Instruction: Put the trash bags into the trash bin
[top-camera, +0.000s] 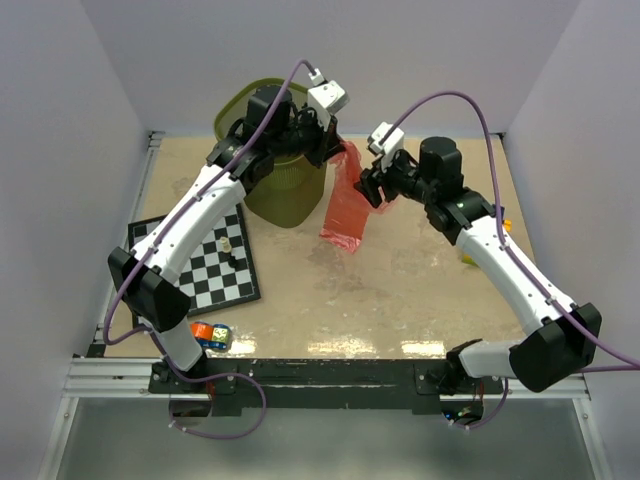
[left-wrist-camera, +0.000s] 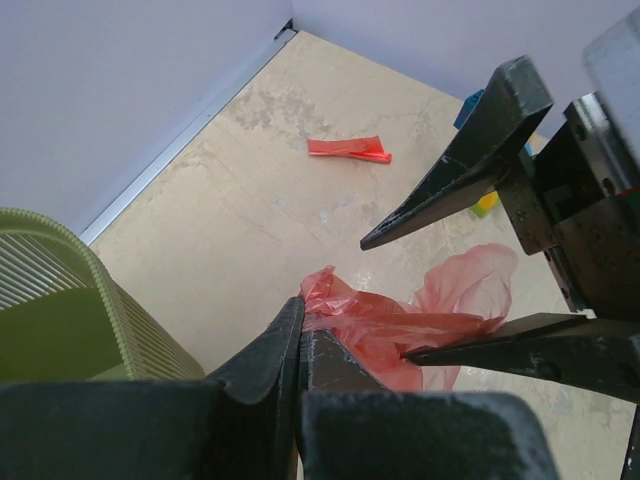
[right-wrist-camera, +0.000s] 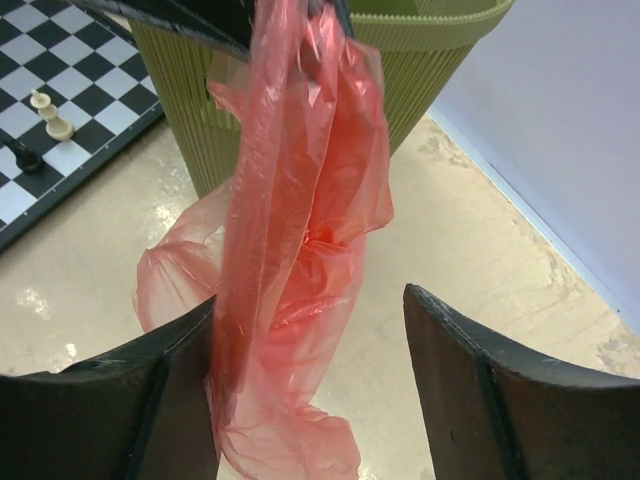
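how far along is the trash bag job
Done: no bag shows inside the olive-green mesh bin. In hand: left gripper shut on the crinkly red-pink plastic bag hanging beside the bin, right gripper open around it. Left: binning it and the small flat red strip.

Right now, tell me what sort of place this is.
Probably a robot lab test cell: plain walls box in the table, two arms are bolted at its near edge, and props include a chessboard and a mesh trash bin.
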